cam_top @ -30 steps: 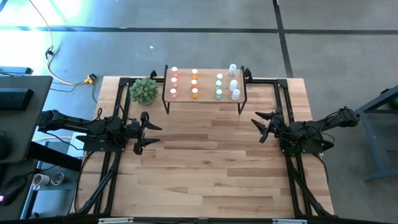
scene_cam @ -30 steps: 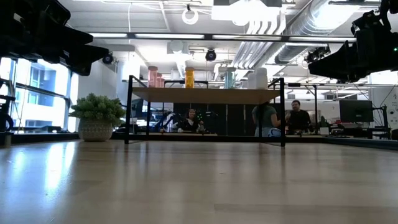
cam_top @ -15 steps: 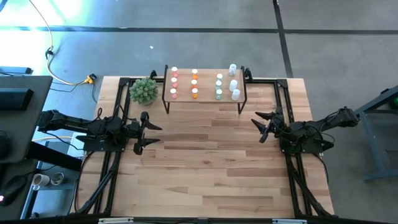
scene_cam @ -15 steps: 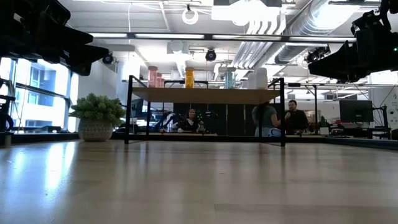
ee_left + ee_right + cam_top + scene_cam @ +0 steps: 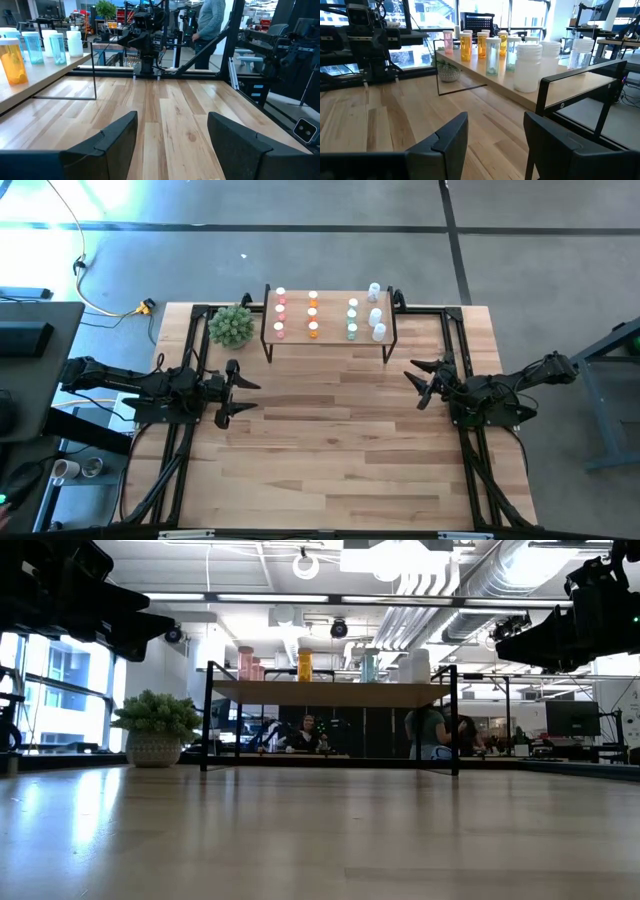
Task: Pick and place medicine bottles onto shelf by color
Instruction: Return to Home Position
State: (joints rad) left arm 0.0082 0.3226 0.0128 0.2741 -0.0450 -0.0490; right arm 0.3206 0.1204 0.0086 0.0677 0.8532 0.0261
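Observation:
The shelf (image 5: 332,312) stands on its black legs at the table's far middle. On its light wood top the medicine bottles stand upright in rows by colour: pink (image 5: 280,315), orange (image 5: 313,315), green (image 5: 352,318) and white (image 5: 376,315). My left gripper (image 5: 252,396) hovers level over the table's left side, open, with nothing between its fingers (image 5: 172,135). My right gripper (image 5: 413,385) hovers level over the right side, turned toward the shelf, open and empty (image 5: 495,135). In the right wrist view the bottles (image 5: 492,52) line the shelf top close ahead.
A green spiky plant in a pot (image 5: 231,326) stands on the table just left of the shelf. Black frame rails (image 5: 190,360) run along the table's left and right sides. Bare planks (image 5: 330,440) stretch from the shelf to the near edge. People (image 5: 430,730) show in the room behind.

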